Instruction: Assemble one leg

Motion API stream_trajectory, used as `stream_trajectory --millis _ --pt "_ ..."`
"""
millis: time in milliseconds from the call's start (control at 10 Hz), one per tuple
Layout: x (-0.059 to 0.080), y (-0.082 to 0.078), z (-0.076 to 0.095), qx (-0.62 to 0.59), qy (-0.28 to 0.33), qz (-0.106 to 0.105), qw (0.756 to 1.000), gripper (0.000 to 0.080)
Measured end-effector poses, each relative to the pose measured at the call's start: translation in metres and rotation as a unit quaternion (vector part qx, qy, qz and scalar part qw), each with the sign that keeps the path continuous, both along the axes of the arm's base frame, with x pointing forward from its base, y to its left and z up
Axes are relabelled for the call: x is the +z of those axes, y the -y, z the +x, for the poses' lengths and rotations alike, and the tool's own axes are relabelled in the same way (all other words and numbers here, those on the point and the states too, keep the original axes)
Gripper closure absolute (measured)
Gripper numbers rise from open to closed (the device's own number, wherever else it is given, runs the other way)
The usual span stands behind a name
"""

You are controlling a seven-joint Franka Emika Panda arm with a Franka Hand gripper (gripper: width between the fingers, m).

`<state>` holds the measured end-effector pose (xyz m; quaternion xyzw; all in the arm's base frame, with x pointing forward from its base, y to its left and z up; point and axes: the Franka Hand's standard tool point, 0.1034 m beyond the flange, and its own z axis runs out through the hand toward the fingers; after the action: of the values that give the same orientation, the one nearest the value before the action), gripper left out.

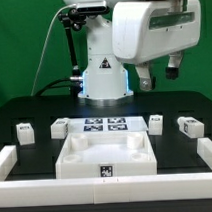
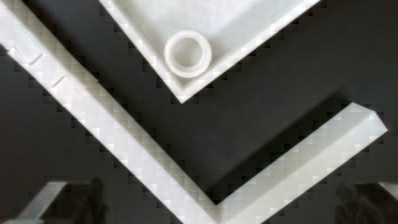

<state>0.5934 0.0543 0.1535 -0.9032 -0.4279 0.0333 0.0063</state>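
Observation:
Several legs, small white blocks with marker tags, lie in a row on the black table: two on the exterior view's left (image 1: 24, 131) (image 1: 60, 127) and two on its right (image 1: 156, 122) (image 1: 188, 125). The large white square tray (image 1: 104, 154) lies in front of them. My gripper (image 1: 158, 74) hangs high above the right side of the table, open and empty. In the wrist view the gripper (image 2: 205, 205) shows only dark, blurred fingertips (image 2: 43, 200) at the picture's edge, with nothing between them. That view shows one tray corner (image 2: 231, 30) with a round socket (image 2: 185, 52). No leg shows there.
The marker board (image 1: 105, 124) lies between the legs, in front of the robot base (image 1: 101, 79). A white rail (image 1: 108, 190) fences the table's front and both sides; its corner shows in the wrist view (image 2: 178, 150).

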Motion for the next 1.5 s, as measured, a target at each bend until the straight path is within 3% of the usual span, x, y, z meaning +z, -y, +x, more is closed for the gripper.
stream_trajectory --millis 800,1000,1200,1300,1500 --pt "-0.002 0.001 0.0 0.01 0.006 0.002 1.0 0.015" --pt "-0.017 0.013 -0.023 0.082 0.036 0.008 0.996 0.015" --pt "-0.03 0.02 -0.031 0.178 0.049 0.006 0.983 0.015" --pt "-0.04 0.016 -0.036 0.222 0.039 -0.016 0.974 0.015" --pt "-0.042 0.015 -0.037 0.224 0.037 -0.016 0.974 0.015"
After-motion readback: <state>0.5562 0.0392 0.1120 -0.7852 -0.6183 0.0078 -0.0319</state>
